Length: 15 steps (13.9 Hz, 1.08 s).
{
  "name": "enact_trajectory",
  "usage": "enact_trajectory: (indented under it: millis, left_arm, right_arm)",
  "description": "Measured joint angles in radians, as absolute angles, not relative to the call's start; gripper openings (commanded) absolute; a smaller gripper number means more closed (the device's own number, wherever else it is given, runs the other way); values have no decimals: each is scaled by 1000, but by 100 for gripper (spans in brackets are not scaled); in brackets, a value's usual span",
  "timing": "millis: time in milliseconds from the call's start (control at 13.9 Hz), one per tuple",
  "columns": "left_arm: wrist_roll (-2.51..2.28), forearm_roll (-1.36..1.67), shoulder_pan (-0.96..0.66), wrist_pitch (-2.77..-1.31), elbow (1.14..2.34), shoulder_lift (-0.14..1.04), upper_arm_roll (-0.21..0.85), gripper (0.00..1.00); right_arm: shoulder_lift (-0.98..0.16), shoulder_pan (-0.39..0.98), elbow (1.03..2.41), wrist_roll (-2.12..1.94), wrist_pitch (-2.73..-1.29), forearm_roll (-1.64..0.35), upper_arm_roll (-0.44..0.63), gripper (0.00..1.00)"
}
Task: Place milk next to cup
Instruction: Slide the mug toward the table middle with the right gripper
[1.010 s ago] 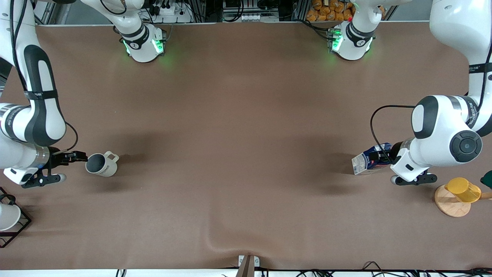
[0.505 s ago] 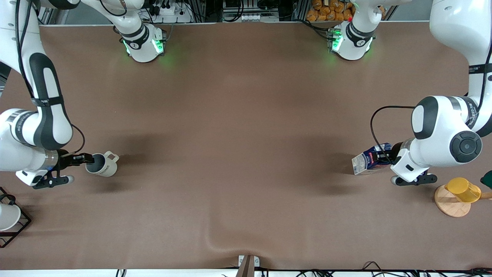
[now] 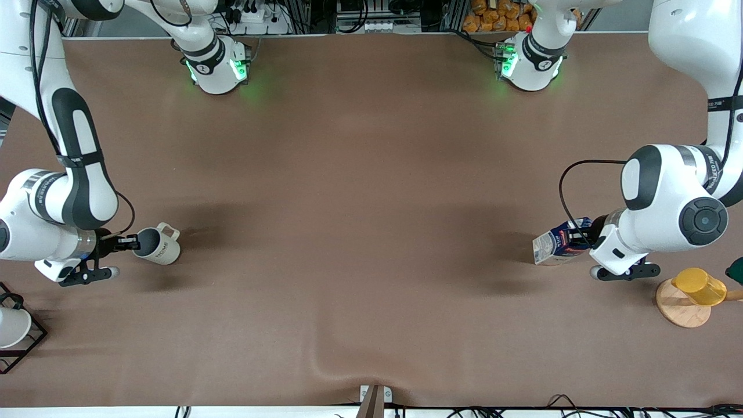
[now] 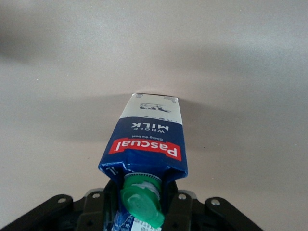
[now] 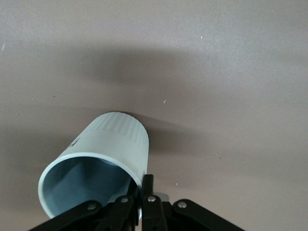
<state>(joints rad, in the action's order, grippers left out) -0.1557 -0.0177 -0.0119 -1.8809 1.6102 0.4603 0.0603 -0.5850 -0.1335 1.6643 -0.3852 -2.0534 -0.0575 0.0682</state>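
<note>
The milk (image 3: 554, 247) is a dark blue carton with a green cap and a red label band. It stands upright on the table at the left arm's end. My left gripper (image 3: 580, 237) is closing on its gabled top, and in the left wrist view the gripper (image 4: 139, 204) closes around the milk (image 4: 147, 144) beside the cap. The cup (image 3: 158, 247) is an off-white mug, standing upright at the right arm's end. My right gripper (image 3: 134, 242) is shut on its rim. The right wrist view shows one finger of the gripper (image 5: 142, 187) inside the cup (image 5: 106, 149) and one outside.
A yellow cup (image 3: 699, 286) on a wooden disc (image 3: 680, 307) stands at the left arm's end, nearer the camera than the milk. A plain white cup (image 3: 11, 328) in a black wire rack (image 3: 32, 342) stands at the right arm's end. A fold in the brown cloth (image 3: 348, 371) lies near the front edge.
My right gripper has moved onto the cup's rim and closed on it. The left gripper and the milk have barely moved.
</note>
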Motion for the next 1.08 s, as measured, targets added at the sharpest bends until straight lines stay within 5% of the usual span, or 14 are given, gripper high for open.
enact_trajectory:
  millis: [577,1082]
  left_arm:
    - [-160,-18,-15,-1859,1599,395,85,37]
    - [-177,-18,-22,-1858,1596,380,147,35]
  right_arm:
    - [-534,-4,1600,-35,-1834,-140,52,0]
    - [-503,250,1578,505,-1818,-244,45,0]
